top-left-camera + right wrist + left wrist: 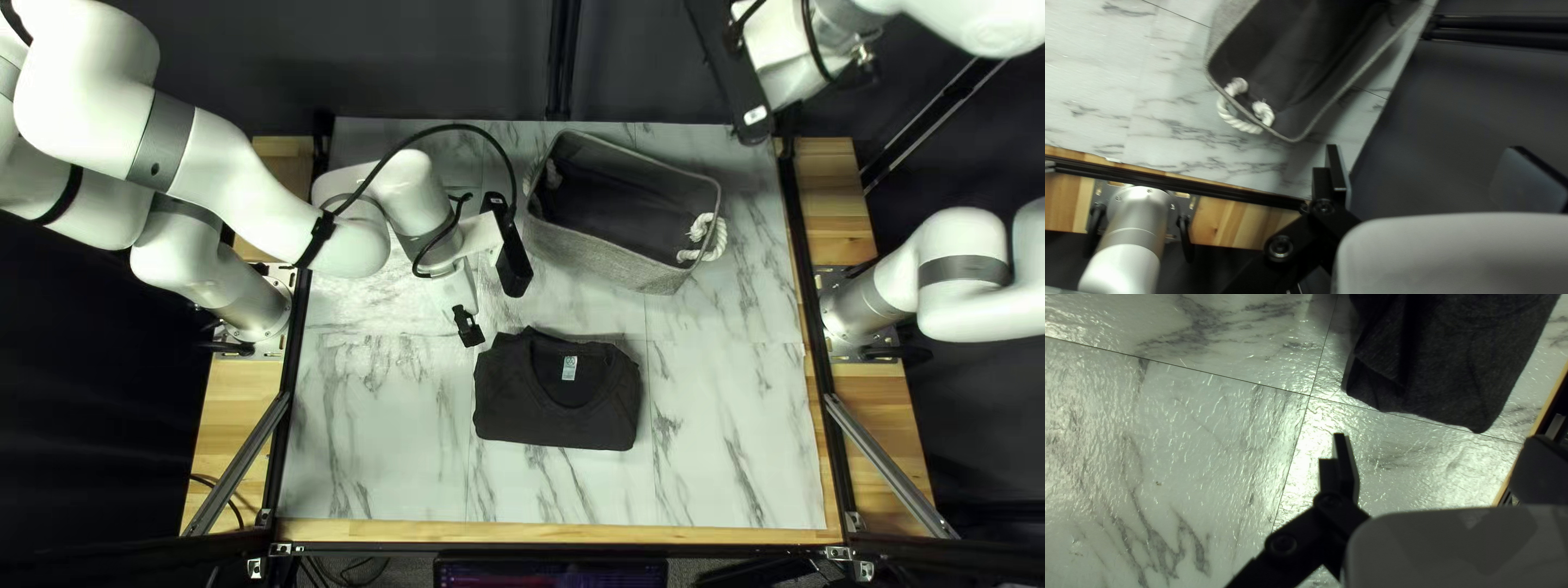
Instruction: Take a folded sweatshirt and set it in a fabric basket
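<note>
While the sweatshirt (523,419) lies outside the basket (610,259), left hand (469,327) and right hand (787,110) gape.

Marbled sheet (381,468) over bench (697,534), straight seams crossing; bare wood along near edge and at both sides. Black rails (803,240) along left, right and near edges. Silver struts (237,466) slanting outward from side rails toward near corners. Dark curtain (435,71) behind far edge, black upright post (562,65) mid-edge. Lit screen (550,575) below middle of near edge; thin cables (340,573) below near-left corner.
</note>
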Motion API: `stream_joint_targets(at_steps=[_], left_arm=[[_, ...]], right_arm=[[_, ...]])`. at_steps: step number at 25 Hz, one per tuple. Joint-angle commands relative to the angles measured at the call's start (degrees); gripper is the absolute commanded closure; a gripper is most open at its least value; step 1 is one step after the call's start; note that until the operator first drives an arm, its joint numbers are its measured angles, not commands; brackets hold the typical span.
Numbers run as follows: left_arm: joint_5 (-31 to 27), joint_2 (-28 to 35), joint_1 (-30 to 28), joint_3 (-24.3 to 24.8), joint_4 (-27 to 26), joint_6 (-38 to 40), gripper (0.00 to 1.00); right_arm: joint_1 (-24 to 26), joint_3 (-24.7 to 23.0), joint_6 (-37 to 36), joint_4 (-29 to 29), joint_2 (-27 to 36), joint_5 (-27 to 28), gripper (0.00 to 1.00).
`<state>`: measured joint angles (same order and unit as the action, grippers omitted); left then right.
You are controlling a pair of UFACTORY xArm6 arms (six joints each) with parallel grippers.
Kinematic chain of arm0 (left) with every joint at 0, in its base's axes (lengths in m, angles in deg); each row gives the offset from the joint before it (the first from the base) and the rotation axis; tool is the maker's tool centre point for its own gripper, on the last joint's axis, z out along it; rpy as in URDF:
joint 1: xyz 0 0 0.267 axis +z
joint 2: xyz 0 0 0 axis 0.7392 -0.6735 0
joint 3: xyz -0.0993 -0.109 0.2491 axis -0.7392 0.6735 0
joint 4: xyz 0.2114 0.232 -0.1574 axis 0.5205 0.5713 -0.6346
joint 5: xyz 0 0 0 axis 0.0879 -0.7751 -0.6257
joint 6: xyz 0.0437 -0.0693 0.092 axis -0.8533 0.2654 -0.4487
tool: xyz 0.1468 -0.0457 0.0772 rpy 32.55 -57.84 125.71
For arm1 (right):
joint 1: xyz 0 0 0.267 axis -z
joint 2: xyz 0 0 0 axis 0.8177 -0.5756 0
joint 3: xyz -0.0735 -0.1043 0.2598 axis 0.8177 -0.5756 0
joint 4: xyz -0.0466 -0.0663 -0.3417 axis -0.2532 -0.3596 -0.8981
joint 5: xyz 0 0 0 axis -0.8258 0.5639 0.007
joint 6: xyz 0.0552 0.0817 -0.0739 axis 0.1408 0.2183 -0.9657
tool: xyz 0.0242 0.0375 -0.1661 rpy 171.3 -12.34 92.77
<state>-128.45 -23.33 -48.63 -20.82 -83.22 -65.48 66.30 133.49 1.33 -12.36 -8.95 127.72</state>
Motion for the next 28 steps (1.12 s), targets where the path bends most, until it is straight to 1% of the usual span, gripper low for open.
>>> stream_joint_targets(at_steps=[1,4,5,6,28], left_arm=[[0.00,0.00,0.00,0.00,0.00,0.00,0.00],[0.00,0.00,0.00,0.00,0.00,0.00,0.00],[0.00,0.00,0.00,0.00,0.00,0.00,0.00],[0.00,0.00,0.00,0.00,0.00,0.00,0.00],[0.00,0.00,0.00,0.00,0.00,0.00,0.00]], right_arm=[[-14.38,3.13,14.02,-4.51,0.01,9.44,0.00],[-22.10,4.60,20.72,-5.31,-2.04,13.59,0.00],[-24.06,4.92,22.24,-5.20,-2.47,14.67,0.00],[-24.80,5.19,22.71,-5.09,-2.79,15.10,0.00],[-24.80,5.19,22.71,-5.09,-2.79,15.10,0.00]])
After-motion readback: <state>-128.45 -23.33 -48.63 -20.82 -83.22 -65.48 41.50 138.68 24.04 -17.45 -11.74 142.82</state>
